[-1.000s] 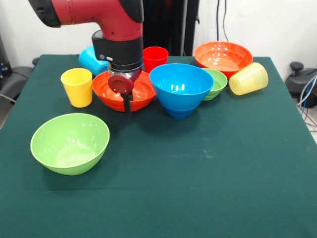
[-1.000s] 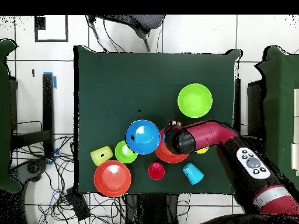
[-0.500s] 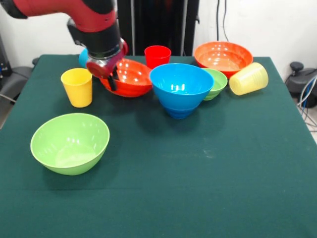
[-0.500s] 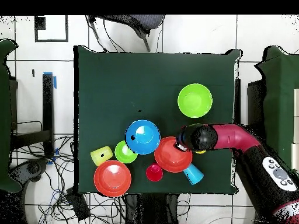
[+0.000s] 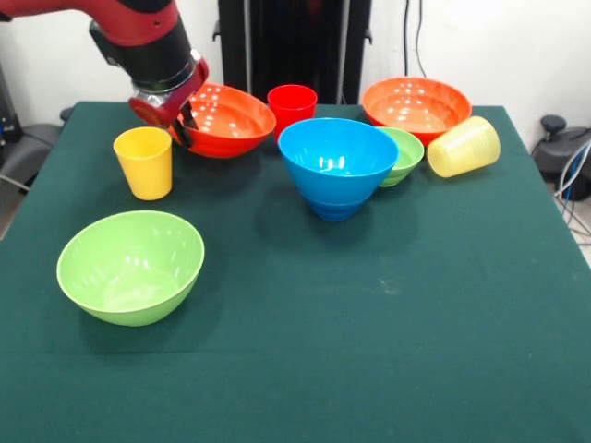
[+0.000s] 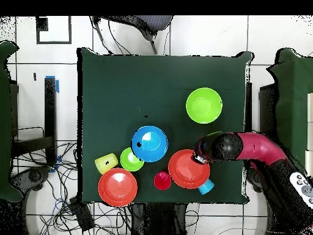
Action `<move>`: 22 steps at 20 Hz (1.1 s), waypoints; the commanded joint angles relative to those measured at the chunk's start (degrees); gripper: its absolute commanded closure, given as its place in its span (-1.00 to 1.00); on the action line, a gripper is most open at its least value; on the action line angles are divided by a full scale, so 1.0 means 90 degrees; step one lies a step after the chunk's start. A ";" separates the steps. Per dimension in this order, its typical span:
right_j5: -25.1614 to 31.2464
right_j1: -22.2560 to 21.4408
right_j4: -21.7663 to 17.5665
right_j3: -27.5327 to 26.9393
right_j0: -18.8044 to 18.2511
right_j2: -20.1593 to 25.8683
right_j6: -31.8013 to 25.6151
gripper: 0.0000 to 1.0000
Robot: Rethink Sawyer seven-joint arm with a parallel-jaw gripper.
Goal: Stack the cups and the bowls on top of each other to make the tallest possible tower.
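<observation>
From the front, left to right: big green bowl (image 5: 130, 266) near the table's (image 5: 388, 351) left edge; yellow cup (image 5: 143, 162); gripper (image 5: 181, 123), jaws clamped on the rim of a tilted orange-red bowl (image 5: 222, 120) held off the cloth; red cup (image 5: 292, 107); blue bowl (image 5: 337, 165). The near half lies open. No writing is legible.

Red arm reaching in, gripper (image 5: 185, 125) lifted (fingers clamped), tilted

Bowl (image 5: 224, 120) in tool (image 5: 182, 127), above table (image 5: 388, 351).
</observation>
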 commanded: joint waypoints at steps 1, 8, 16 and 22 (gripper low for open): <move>0.1177 0.0020 -0.0225 -0.0344 0.0144 0.0555 -0.2437 1.00; 0.1542 0.0127 0.0326 -0.0355 -0.0091 0.0971 -0.2084 1.00; 0.1594 0.0309 0.0956 -0.0401 -0.0462 0.1463 -0.1632 1.00; 0.1424 0.0448 0.1025 -0.0382 -0.0633 0.1601 -0.1429 1.00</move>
